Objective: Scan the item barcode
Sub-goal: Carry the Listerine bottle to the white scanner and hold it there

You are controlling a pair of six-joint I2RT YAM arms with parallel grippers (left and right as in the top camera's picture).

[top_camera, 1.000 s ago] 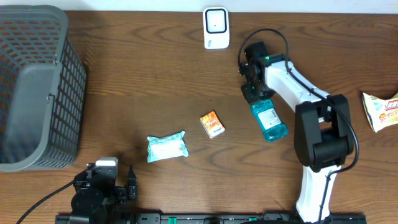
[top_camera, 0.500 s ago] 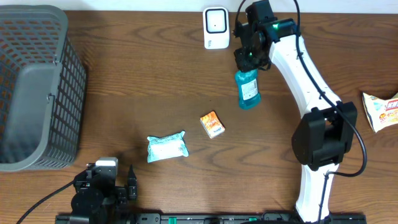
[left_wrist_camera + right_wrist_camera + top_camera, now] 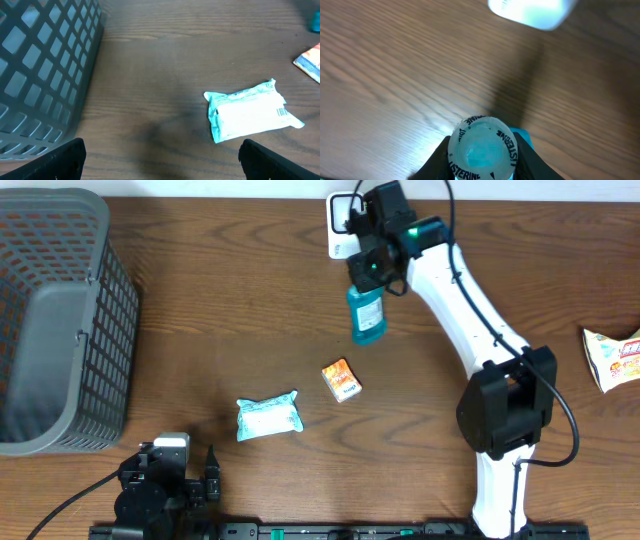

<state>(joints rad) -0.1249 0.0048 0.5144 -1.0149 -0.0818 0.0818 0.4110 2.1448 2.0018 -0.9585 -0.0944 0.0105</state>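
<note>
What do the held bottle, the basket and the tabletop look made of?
Bottle: likely clear plastic, teal liquid showing through; cap pale, glossy, with printed lettering. Basket: grey moulded plastic, matte, open lattice walls. Table: wood or wood-look laminate, brown grain, slight sheen.

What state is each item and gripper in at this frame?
bottle: capped, gripped at the cap, near the scanner.
right gripper: shut on the bottle.
left gripper: open, holding nothing.
scanner: on the table, partly hidden by the arm.
wipes: lying flat.
box: lying flat.
snack bag: lying at the frame's edge.
basket: upright, nothing seen inside.
</note>
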